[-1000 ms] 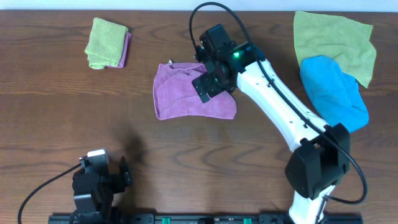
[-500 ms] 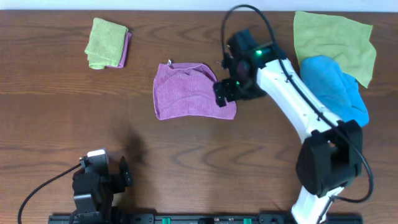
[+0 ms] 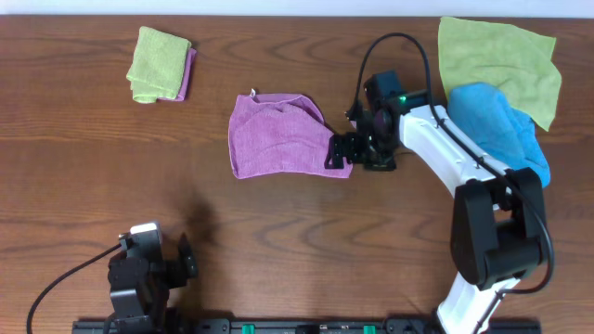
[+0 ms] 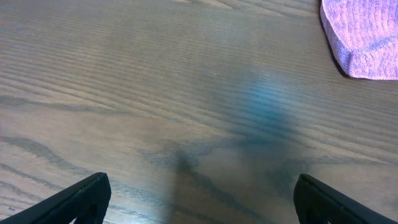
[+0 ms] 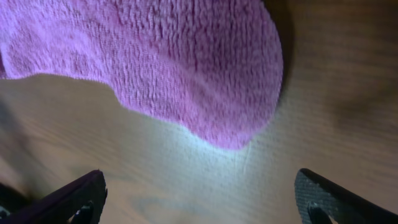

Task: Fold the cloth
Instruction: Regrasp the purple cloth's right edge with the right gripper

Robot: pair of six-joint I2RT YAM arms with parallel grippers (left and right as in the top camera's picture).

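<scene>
The purple cloth (image 3: 278, 137) lies folded on the table's middle, with a small white tag at its top left corner. My right gripper (image 3: 340, 153) is open and empty just off the cloth's lower right corner. In the right wrist view the cloth's rounded corner (image 5: 186, 68) lies on the wood ahead of the spread fingers (image 5: 199, 199). My left gripper (image 3: 176, 260) is open and empty near the table's front left. In the left wrist view a corner of the cloth (image 4: 367, 37) shows at the top right, far from the fingers (image 4: 199, 202).
A folded yellow-green cloth (image 3: 160, 63) on a purple one lies at the back left. A spread yellow-green cloth (image 3: 497, 56) and a bright blue cloth (image 3: 497, 134) lie at the back right, beside my right arm.
My right gripper has moved right and towards the front, off the purple cloth to its lower right corner. The cloth lies as before. The left arm has not moved.
</scene>
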